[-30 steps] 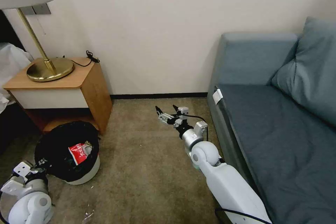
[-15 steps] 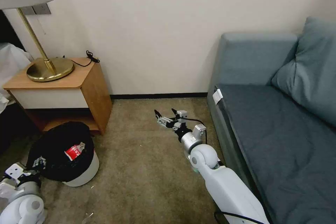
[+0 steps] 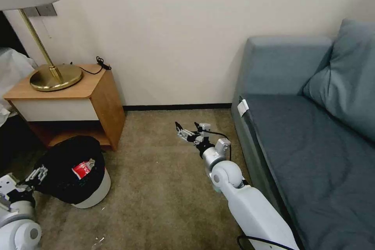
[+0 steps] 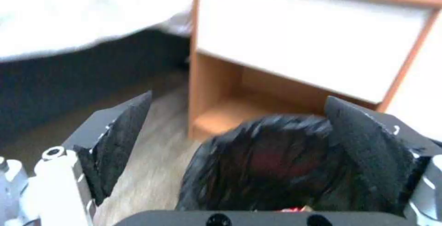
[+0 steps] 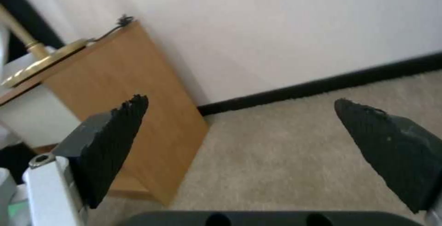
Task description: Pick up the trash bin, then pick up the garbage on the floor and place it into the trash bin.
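The trash bin (image 3: 95,190), white with a black bag (image 3: 62,160) over its rim, stands upright on the floor (image 3: 164,191) in front of the nightstand. A red-and-white wrapper (image 3: 82,168) lies inside it. My left gripper (image 3: 35,174) is at the bin's left side, open, its fingers (image 4: 122,139) spread wide with the black bag (image 4: 271,160) just ahead of them and not clamped. My right gripper (image 3: 187,128) hangs open over bare carpet in mid-floor, and nothing sits between its fingers (image 5: 110,139).
A wooden nightstand (image 3: 97,97) with a brass lamp (image 3: 54,76) stands close behind the bin. A blue sofa (image 3: 304,133) lines the right side, next to my right arm. Tiny pale scraps (image 3: 97,240) lie on the carpet near the front. White bedding (image 4: 83,12) is at far left.
The bin went from tilted toward me to upright and shifted slightly left. My left gripper opened and rose. The right gripper barely moved.
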`<state>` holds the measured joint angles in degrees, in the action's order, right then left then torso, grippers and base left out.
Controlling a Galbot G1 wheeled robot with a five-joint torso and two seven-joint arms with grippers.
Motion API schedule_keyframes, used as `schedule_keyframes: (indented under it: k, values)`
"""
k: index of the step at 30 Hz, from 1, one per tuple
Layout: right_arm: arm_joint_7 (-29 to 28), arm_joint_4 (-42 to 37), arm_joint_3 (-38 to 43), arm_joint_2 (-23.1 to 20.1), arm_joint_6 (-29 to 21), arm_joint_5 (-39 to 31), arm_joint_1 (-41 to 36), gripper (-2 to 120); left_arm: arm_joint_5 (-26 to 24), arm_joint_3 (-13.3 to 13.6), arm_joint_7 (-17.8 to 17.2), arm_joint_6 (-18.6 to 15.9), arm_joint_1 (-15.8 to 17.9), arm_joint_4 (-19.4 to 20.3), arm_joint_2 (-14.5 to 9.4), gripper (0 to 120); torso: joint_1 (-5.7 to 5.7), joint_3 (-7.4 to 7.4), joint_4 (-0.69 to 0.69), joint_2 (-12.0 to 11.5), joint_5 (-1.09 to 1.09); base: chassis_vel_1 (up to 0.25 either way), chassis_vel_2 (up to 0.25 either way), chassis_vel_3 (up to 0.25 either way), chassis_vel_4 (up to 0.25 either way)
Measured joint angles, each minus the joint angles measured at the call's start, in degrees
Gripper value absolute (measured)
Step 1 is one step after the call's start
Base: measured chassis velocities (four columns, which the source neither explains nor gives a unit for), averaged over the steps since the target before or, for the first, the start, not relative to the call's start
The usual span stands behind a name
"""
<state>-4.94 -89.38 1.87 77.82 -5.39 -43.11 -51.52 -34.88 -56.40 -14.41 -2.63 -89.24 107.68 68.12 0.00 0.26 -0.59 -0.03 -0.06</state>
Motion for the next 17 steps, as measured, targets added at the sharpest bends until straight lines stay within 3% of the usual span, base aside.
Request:
schedule_keyframes:
  k: [6,10,17]
  values:
    - [-2.22,-0.91,2.2,0.04,-2.35,-2.77,-0.58,100,4.86,0.67,1.5,1.32,-0.59,5.47,-0.08,100,0.0,0.0,-0.01,0.0,0.0,0.0,0.0,0.0,0.0]
    - [-2.23,-1.33,2.71,-0.1,-2.79,-3.09,-0.79,100,6.04,1.33,1.75,1.09,-0.63,7.1,-0.35,100,0.0,0.0,-0.01,0.0,0.01,0.0,0.0,0.0,0.0]
    - [-1.04,-2.59,3.23,-0.37,-3.45,-3.99,-0.99,100,8.87,5.0,3.52,-0.12,-0.65,9.78,-1.33,100,0.0,0.0,0.0,0.0,0.0,0.0,0.0,0.0,0.0]
